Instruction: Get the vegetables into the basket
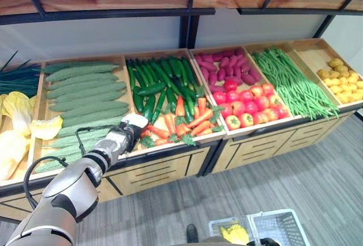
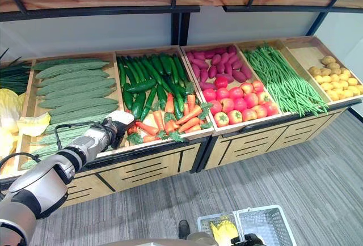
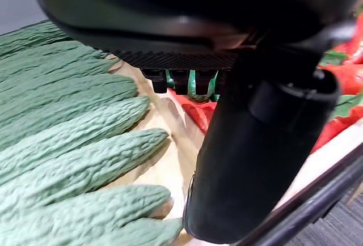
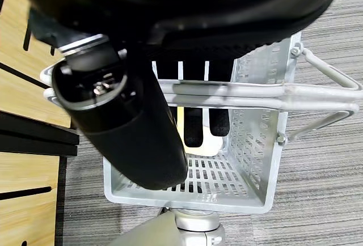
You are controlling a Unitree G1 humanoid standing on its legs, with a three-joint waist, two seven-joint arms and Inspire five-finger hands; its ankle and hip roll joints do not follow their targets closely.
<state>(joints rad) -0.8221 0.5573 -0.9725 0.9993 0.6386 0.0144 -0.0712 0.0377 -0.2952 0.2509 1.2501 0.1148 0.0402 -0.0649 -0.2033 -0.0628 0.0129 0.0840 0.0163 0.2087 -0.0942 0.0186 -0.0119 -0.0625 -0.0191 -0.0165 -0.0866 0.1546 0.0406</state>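
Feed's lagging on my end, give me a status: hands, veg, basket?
Left hand at the stall's front edge between bitter gourds and carrots, grasp unclear. Right hand curled on basket handle. Something yellow inside basket.

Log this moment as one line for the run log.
left hand: open, at carrot bin edge | orange carrots: untouched | right hand: shut on handle | grey plastic basket: holds yellow item

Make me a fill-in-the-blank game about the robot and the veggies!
1. The left hand is at the front of the shelf, between the bumpy green gourds and the orange ____.
2. The right hand has its fingers curled round the handle of the grey ____.
3. The tomatoes sit in front of the ____ sweet potatoes.
4. The long beans are coloured ____.

Missing words: carrots, basket, purple, green
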